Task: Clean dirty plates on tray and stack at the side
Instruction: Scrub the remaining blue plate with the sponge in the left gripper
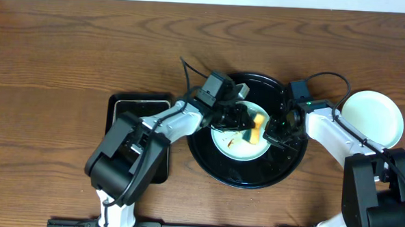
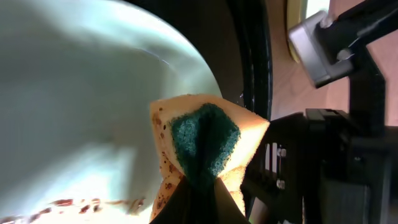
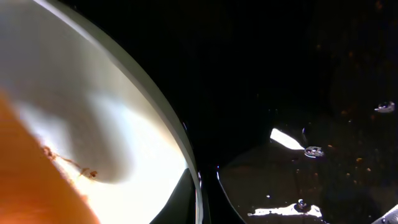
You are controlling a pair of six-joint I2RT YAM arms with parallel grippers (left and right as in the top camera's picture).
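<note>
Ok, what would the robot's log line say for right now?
phase: cleaning | left gripper: shut on sponge, on smeared plate | right gripper: at plate rim, grip unclear | plate in tray | side plate: outside tray

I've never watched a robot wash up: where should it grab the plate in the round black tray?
Probably the plate's right rim, pinched from the right. It lies flat in the tray, so only the thin raised edge offers a hold. The left gripper holds the sponge on the plate, while the right gripper sits beside that rim.
</note>
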